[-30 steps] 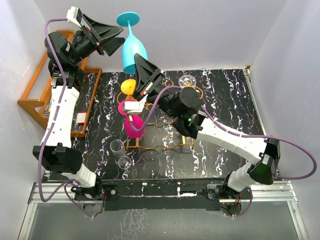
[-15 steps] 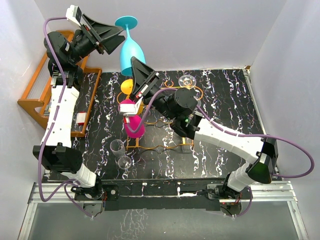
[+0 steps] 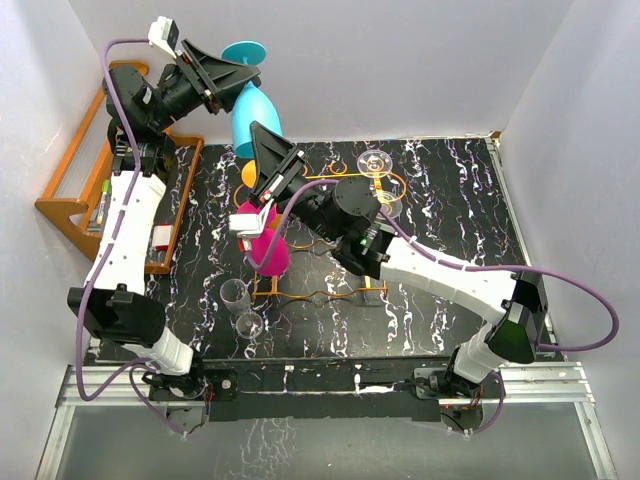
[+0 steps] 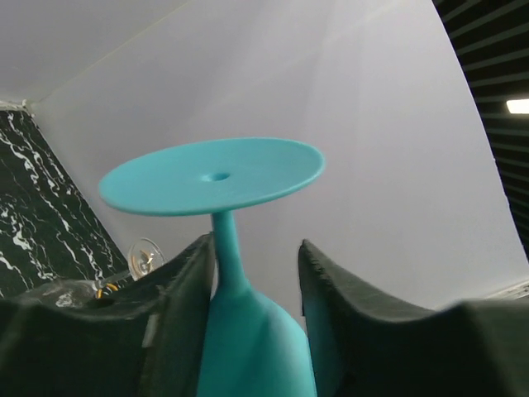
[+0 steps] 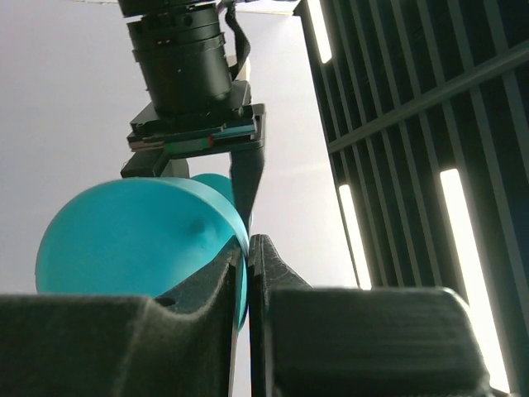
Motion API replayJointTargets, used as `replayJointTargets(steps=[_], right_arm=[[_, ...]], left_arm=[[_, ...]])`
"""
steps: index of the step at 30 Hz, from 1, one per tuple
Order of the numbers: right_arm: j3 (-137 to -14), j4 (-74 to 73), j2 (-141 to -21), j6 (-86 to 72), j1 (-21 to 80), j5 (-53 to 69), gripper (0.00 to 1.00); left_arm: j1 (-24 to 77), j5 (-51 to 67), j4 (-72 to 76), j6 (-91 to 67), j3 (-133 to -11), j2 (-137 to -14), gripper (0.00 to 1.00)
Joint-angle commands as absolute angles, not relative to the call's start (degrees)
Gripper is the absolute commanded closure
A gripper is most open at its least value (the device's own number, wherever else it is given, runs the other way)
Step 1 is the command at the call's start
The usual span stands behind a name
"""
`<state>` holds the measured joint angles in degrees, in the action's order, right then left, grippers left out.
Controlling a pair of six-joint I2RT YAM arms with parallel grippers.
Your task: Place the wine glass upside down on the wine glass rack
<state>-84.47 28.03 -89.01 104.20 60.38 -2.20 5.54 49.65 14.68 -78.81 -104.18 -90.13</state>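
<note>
A teal wine glass hangs upside down in the air, foot uppermost, over the back of the table. My right gripper is shut on the rim of its bowl from below. My left gripper straddles the stem and the top of the bowl: its left finger touches the glass, while a gap remains at the other finger, so it stands open. The gold wire wine glass rack stands mid-table below, partly hidden by the right arm.
On the wire rack hang a pink glass, a yellow one and a clear one. Two clear glasses stand on the table in front. An orange slatted wooden rack lies at the left wall.
The right arm has carried the teal glass a little to the left. The left gripper has come in around the stem and its jaws have narrowed.
</note>
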Motion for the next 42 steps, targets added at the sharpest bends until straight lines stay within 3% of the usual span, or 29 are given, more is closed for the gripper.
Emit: replayJointTargets(steps=[1, 4, 6, 13, 19, 23, 24, 25, 26, 32, 37, 40, 42], right_arm=[[-88.3, 29.6, -89.3, 105.0, 60.6, -2.9, 0.92], [-88.3, 29.4, -89.6, 104.9, 60.6, -3.2, 0.92], [-88.4, 29.2, -89.7, 104.9, 60.6, -3.2, 0.92], [-87.7, 26.4, -88.7, 103.8, 60.6, -0.9, 0.92], [-84.0, 23.2, -84.1, 97.4, 60.6, 6.7, 0.74], [-83.2, 20.6, -82.6, 97.1, 60.6, 6.6, 0.54], [-82.8, 20.4, -82.3, 97.1, 60.6, 6.3, 0.44], [-82.4, 20.4, -81.8, 97.1, 60.6, 6.1, 0.19], [-81.9, 20.3, -81.2, 96.9, 60.6, 6.0, 0.04], [-77.9, 21.2, -74.7, 92.5, 60.8, 5.6, 0.02], [-74.5, 22.5, -65.4, 80.6, 61.3, -0.1, 0.02], [-79.7, 32.1, -65.8, 55.7, 62.7, -16.2, 0.02], [-92.0, 20.3, -68.3, 41.8, 63.0, -27.2, 0.02]], left_arm=[[6.5, 51.5, 14.8, -78.1, -104.0, -88.5, 0.65], [6.5, 51.7, 15.0, -77.9, -104.5, -88.5, 0.79], [6.5, 51.9, 14.7, -77.8, -105.0, -88.7, 0.98], [6.5, 53.5, 11.2, -72.3, -110.9, -90.2, 1.0], [6.5, 54.1, 3.7, -60.2, -120.1, -91.4, 1.0], [6.5, 54.4, -0.3, -52.9, -125.2, -91.9, 1.0], [6.5, 54.4, -1.3, -51.3, -126.5, -91.9, 1.0], [6.5, 54.3, -2.9, -49.2, -128.0, -92.0, 1.0], [6.5, 54.2, -4.3, -46.7, -129.6, -92.1, 1.0], [6.5, 57.4, -7.5, -42.9, -133.4, -89.9, 1.0], [6.5, 61.5, -5.3, -45.3, -120.5, -79.9, 1.0], [6.5, 61.9, -2.2, -45.7, -111.2, -72.8, 1.0], [6.5, 61.4, -0.6, -45.3, -105.4, -68.2, 1.0]])
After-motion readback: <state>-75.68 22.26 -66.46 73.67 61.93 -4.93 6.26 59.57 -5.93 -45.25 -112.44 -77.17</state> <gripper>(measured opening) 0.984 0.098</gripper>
